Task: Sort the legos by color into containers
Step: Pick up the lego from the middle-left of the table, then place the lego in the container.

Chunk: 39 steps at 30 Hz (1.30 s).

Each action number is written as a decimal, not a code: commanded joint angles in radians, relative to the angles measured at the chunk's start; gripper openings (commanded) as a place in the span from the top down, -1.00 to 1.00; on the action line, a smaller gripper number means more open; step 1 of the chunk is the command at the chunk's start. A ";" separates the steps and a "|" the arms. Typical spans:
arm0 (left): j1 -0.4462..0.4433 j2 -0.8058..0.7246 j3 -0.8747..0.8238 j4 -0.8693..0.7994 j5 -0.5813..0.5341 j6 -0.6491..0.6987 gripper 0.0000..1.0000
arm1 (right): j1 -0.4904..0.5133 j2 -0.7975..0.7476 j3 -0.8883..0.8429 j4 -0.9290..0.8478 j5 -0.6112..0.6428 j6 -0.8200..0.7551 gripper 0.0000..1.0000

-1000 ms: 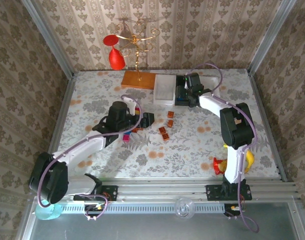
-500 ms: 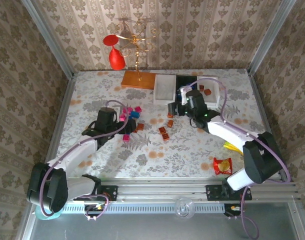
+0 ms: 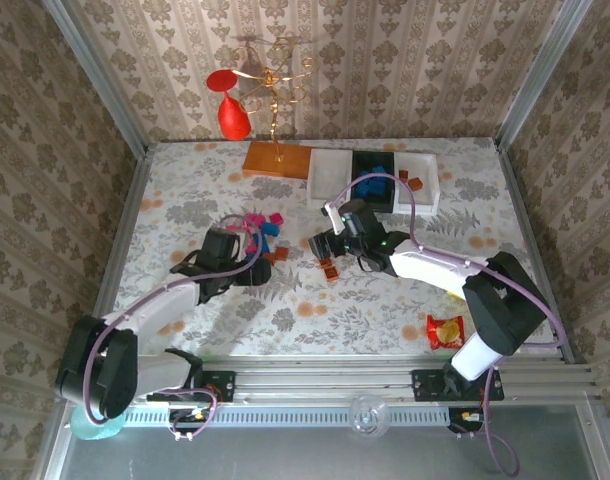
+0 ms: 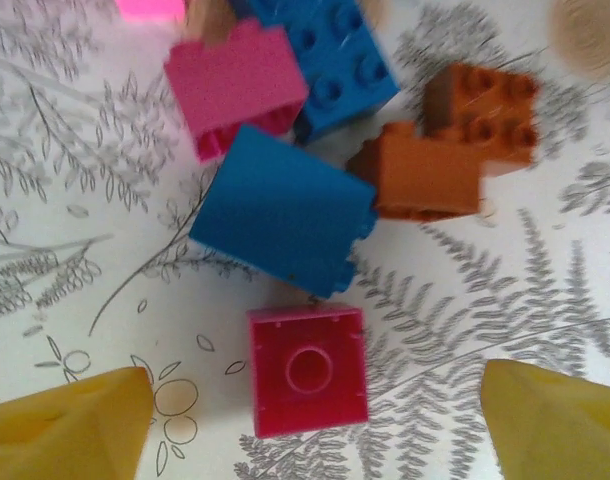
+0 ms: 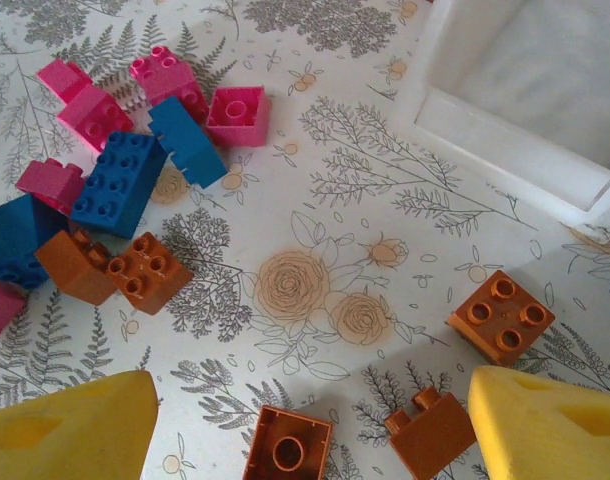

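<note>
Loose legos lie mid-table: a pink and blue pile [image 3: 260,225] and orange-brown ones [image 3: 327,267]. My left gripper [image 3: 257,268] is open; in the left wrist view an upturned magenta brick [image 4: 307,370] lies on the table between its yellow fingertips [image 4: 70,425], untouched, with a blue brick [image 4: 285,210] and an orange one [image 4: 430,180] just beyond. My right gripper [image 5: 310,400] is open above two orange bricks [image 5: 287,445] [image 5: 430,432]. At the back stand the containers: a white tray [image 3: 330,178], a black tray [image 3: 357,190] holding blue bricks, and a white tray [image 3: 428,192] holding orange ones.
A gold stand on a flat orange-brown base [image 3: 278,160] with a red ornament [image 3: 233,115] stands at the back left of the trays. A red-yellow snack packet [image 3: 447,330] lies near the right arm's base. Patterned walls close in on three sides.
My right gripper has come away from the back trays to the middle, over the orange bricks, and opened. My left gripper has drawn back left and nearer, over the magenta brick.
</note>
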 commanded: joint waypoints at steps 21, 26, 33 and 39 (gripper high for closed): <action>-0.147 0.073 0.064 0.055 -0.124 0.055 0.35 | -0.024 -0.018 -0.012 -0.020 0.097 0.000 -0.67; -0.148 -0.039 0.056 0.227 -0.003 0.019 0.31 | -0.092 -0.079 -0.075 0.032 0.115 0.071 -0.68; -0.146 0.214 0.396 0.197 0.007 0.102 0.32 | -0.156 -0.163 -0.202 0.179 0.097 0.218 -0.69; -0.146 0.487 0.718 0.164 0.012 0.182 0.31 | -0.156 -0.200 -0.267 0.236 0.103 0.243 -0.73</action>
